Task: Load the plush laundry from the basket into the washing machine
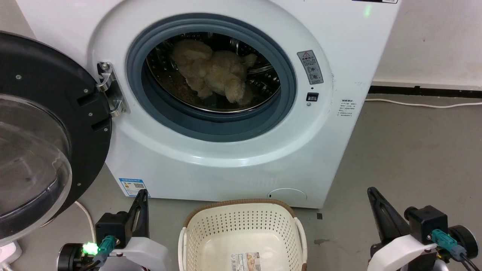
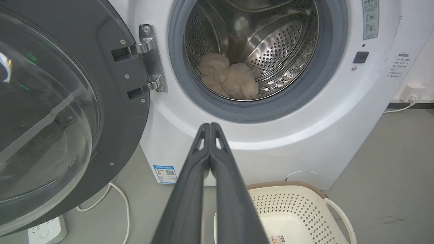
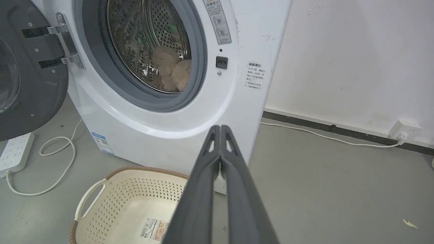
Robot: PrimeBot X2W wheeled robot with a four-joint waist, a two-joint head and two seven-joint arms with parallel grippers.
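Load looks done: plush laundry [image 1: 212, 73] in washing machine [image 1: 211, 158], ahead of both pincers.
left gripper [image 2: 210, 126] and right gripper [image 3: 220, 128] pinched closed, empty, flanking bare basket [image 1: 241, 204]; closing door [image 1: 37, 150] likely next.

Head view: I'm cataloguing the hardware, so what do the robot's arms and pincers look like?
The left pincer and right pincer each have two long, dark, tapering fingers on a black block. Behind them are white forearm shells with teal cable plugs; a green light glows beside the left plug.

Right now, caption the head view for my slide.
Plush laundry lies inside the open washing machine; the empty basket sits between the shut left gripper and right gripper.
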